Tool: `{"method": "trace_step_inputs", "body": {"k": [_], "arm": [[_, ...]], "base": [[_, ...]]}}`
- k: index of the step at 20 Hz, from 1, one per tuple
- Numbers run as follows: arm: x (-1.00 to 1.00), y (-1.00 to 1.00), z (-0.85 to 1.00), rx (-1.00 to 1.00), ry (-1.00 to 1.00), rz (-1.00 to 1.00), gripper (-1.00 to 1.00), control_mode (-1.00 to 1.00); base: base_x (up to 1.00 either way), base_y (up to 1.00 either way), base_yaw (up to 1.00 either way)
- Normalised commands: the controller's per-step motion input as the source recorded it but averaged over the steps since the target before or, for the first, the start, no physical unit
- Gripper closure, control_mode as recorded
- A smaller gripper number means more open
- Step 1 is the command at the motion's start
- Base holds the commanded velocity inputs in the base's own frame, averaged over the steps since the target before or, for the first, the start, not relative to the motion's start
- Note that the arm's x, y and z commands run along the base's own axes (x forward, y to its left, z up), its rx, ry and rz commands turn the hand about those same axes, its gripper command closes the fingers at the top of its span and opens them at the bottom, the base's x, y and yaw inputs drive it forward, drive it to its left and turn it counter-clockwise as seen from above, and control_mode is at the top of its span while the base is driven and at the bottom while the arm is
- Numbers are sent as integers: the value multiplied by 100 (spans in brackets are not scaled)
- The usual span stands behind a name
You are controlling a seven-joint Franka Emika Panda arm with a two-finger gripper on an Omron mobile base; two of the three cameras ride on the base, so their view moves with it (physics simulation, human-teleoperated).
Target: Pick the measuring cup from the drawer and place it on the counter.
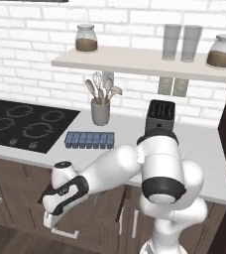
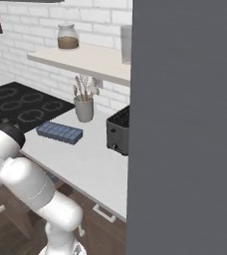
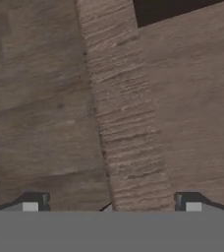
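The measuring cup is hidden. My gripper [image 1: 48, 220] hangs low in front of the dark brown drawer [image 1: 92, 218], under the edge of the pale counter [image 1: 197, 149], just above the drawer's short pale bar handle [image 1: 65, 232]. In the hand view the gripper [image 3: 111, 205] faces brown wood [image 3: 133, 113] at close range. Its fingertips [image 3: 30, 204] stand wide apart with nothing between them, so it is open. A dark gap [image 3: 168, 10] shows at the top of that view.
On the counter [image 2: 85, 159] stand a grey crock of spoons [image 1: 100, 111], a blue segmented tray [image 1: 89, 140] and a black toaster [image 1: 160, 119]. The black stovetop [image 1: 21, 124] lies left. A shelf [image 1: 135, 59] carries jars and glasses. A flat grey panel [image 2: 185, 124] blocks the right base view's right half.
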Motion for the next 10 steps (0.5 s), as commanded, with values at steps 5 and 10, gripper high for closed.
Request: {"method": "trace_step_inputs", "body": {"k": [5, 10], "arm": [[-82, 87, -62, -11, 10, 0, -100, -100], [-100, 81, -11, -12, -1, 10, -100, -100]], "base": [[0, 0, 0], [0, 0, 0]]}}
